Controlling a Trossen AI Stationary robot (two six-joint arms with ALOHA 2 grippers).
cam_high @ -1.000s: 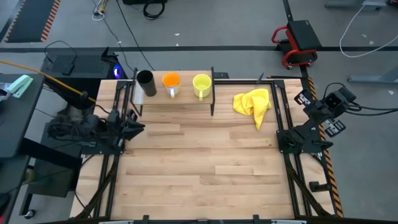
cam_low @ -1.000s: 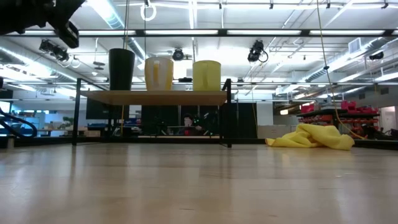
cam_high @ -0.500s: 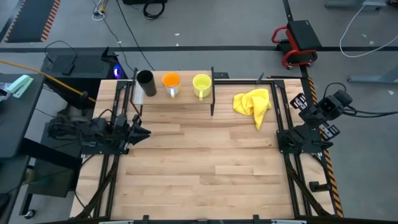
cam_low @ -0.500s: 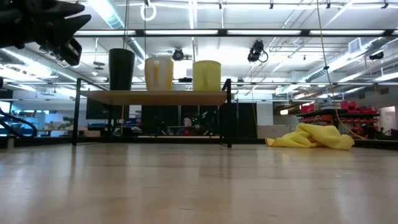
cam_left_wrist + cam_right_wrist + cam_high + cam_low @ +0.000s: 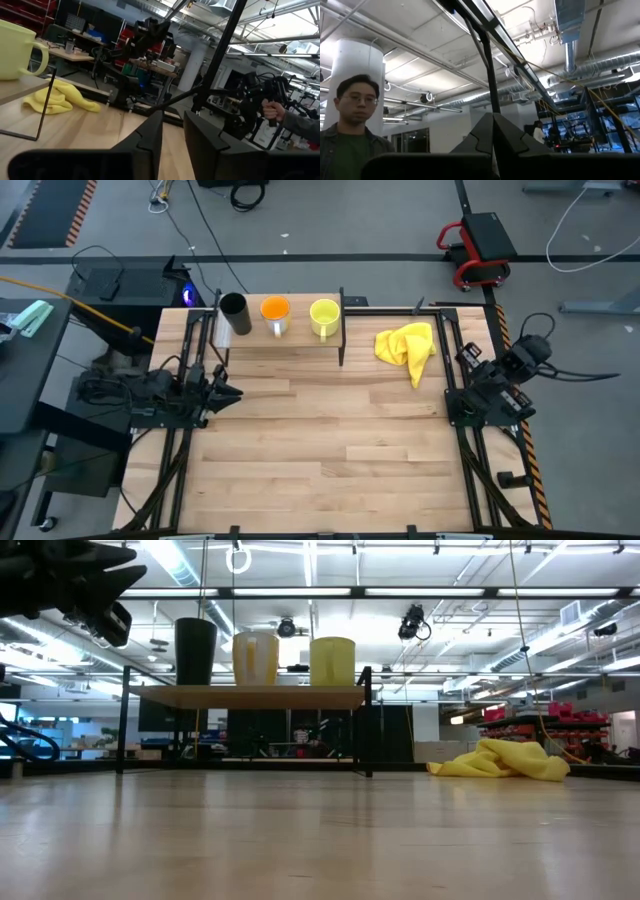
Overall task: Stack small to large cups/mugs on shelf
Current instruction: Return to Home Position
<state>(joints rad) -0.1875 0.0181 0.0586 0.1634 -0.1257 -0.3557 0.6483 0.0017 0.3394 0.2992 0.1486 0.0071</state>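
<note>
Three cups stand in a row on the shelf [image 5: 290, 332] at the table's far edge: a black cup [image 5: 233, 308] on the left, an orange mug [image 5: 274, 310] in the middle and a yellow mug [image 5: 323, 313] on the right. All three rest upright on their bases on the shelf board [image 5: 250, 696]. My left gripper [image 5: 228, 392] hovers at the table's left edge, nearer than the shelf; its fingers stand a little apart with nothing between them [image 5: 172, 137]. My right gripper [image 5: 472, 360] is at the table's right edge, raised and tilted up, shut on nothing [image 5: 493, 132].
A crumpled yellow cloth [image 5: 407, 345] lies on the table to the right of the shelf. Black frame rails [image 5: 455, 370] run along both side edges. A person [image 5: 352, 135] stands beyond the table, and a person's hand [image 5: 272, 110] grips a handle far off.
My left gripper has sunk a little and edged toward the table's middle, then kept still. My right gripper has come down and drawn toward the table's near edge, still tilted up. The cups and the cloth have stayed put.
</note>
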